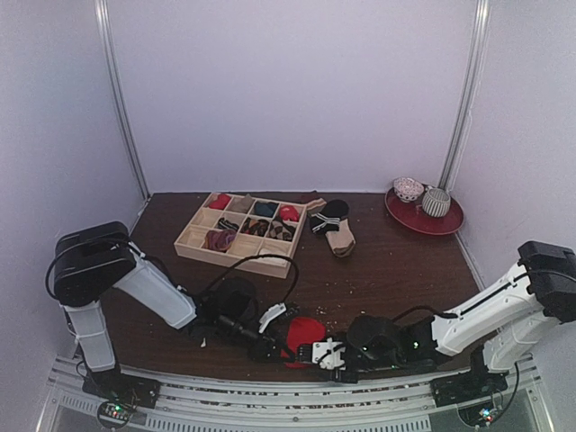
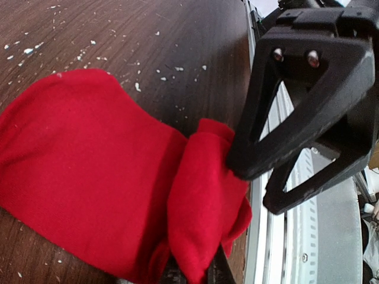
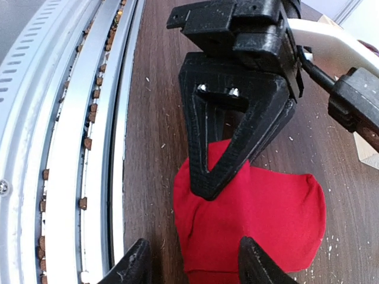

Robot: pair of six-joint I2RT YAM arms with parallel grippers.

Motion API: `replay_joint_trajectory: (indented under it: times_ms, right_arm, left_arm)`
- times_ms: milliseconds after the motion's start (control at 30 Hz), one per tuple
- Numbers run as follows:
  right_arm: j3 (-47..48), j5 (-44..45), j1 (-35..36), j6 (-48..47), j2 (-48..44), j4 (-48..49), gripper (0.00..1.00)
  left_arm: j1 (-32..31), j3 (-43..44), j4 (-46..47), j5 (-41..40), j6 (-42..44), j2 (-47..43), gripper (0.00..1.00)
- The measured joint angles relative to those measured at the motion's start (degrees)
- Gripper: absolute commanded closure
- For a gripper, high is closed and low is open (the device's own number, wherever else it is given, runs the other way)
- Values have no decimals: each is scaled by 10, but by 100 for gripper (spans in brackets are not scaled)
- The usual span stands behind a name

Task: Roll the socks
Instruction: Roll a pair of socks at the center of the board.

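Red sock [image 1: 304,335] lies at the near edge of the desk [image 1: 396,270], just beside the ribbed metal rail [image 3: 71,148]. It's a plain bright knit, soft and matte, one end spread flat and rounded, the other bunched into a plump fold. Left jaws are pinched tight on that fold, their black angular plastic fingers [image 3: 231,130] with open triangular frames biting into the fabric. Right jaws stand partly open and hold nothing, with their tips [image 3: 256,263] astride the sock's hem. The desk is dark wood-grain, dusted with pale flecks [image 2: 160,74]. Further back there's a pale wooden tray [image 1: 236,261] of square compartments with bundled fabric inside. A black white-striped sock [image 1: 328,214] touches a tan sock [image 1: 341,239], and there's a round red plate [image 1: 445,225].
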Motion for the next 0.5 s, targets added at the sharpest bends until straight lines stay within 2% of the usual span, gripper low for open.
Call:
replay_joint_trajectory:
  times_ms: [300, 467, 500]
  right_arm:
    - [21, 61, 11, 2, 52, 3, 56]
    - [21, 88, 12, 27, 78, 25, 86]
    - [21, 90, 12, 37, 82, 30, 89]
  left_arm:
    - [0, 0, 0, 1, 0, 0, 100]
    - [0, 0, -6, 3, 7, -3, 100]
    - [0, 0, -10, 2, 9, -4, 95]
